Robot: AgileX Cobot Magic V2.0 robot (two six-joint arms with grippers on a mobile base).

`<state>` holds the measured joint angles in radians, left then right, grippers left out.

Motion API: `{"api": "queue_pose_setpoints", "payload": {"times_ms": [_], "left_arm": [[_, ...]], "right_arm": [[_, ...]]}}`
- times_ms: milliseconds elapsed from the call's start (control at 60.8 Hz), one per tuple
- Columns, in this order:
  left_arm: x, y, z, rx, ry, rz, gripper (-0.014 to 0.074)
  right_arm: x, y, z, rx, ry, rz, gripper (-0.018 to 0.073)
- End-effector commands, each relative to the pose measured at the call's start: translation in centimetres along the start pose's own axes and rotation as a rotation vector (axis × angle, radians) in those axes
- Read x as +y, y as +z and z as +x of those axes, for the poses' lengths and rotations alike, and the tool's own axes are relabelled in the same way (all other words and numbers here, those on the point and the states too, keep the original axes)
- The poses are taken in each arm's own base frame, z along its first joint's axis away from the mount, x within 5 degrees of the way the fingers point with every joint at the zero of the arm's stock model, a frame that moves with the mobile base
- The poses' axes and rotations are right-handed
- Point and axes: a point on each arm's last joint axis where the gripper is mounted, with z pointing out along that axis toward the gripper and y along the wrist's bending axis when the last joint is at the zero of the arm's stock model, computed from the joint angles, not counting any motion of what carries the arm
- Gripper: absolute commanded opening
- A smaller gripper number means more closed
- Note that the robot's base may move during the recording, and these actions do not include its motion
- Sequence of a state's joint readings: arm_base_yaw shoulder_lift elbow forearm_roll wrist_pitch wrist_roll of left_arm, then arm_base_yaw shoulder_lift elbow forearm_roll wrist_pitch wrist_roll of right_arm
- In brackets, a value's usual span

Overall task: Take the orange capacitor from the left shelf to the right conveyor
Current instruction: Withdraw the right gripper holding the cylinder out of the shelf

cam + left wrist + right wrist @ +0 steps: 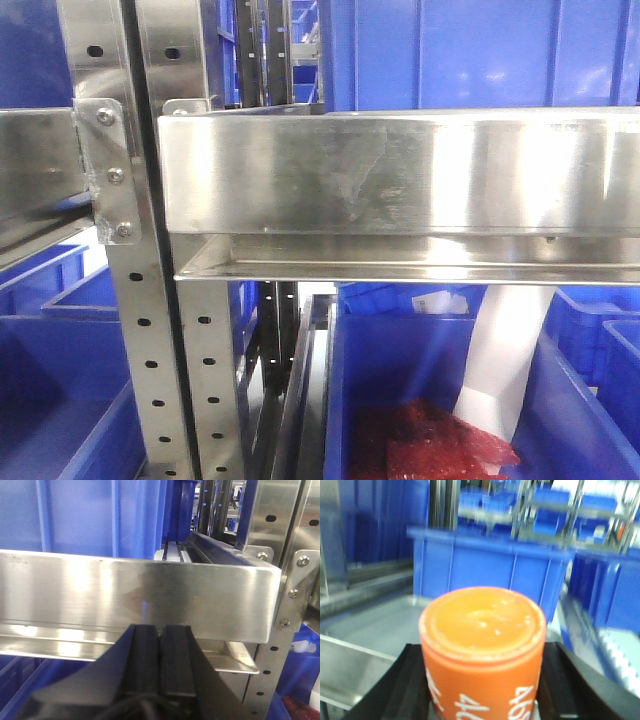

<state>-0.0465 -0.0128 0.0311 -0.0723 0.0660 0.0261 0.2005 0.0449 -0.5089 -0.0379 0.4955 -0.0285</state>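
Observation:
The orange capacitor (pixel 482 650), a flat-topped cylinder with white numerals on its side, fills the lower middle of the right wrist view. My right gripper (pixel 482 690) is shut on it, a black finger pressed to each side. My left gripper (pixel 160 632) is shut and empty, its two black pads together just in front of the left shelf's brushed steel beam (pixel 140 595). The same shelf beam (pixel 400 170) and a perforated post (pixel 140 330) fill the front view. The right conveyor is out of view.
Blue plastic bins (pixel 100 515) stand on the shelf above the beam. Below it sits a blue bin (pixel 430 400) holding red packets and a white bag (pixel 505 360). More blue bins (pixel 485 567) and a grey metal surface (pixel 375 625) lie beyond the capacitor.

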Motion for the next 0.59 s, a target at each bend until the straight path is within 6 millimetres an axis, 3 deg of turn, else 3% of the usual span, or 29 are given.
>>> {"api": "queue_pose_setpoints", "payload": {"times_ms": [0,576], "left_arm": [[0.02,-0.15,-1.00,-0.105,-0.003,-0.003,-0.0127],[0.02,-0.15,-1.00,-0.105,-0.003,-0.003,-0.0127]], "right_arm": [[-0.12,-0.30,-1.82,-0.137,-0.018,0.015,0.0055],[-0.11,-0.21,-1.70,-0.133,-0.018,0.015,0.0055]]}}
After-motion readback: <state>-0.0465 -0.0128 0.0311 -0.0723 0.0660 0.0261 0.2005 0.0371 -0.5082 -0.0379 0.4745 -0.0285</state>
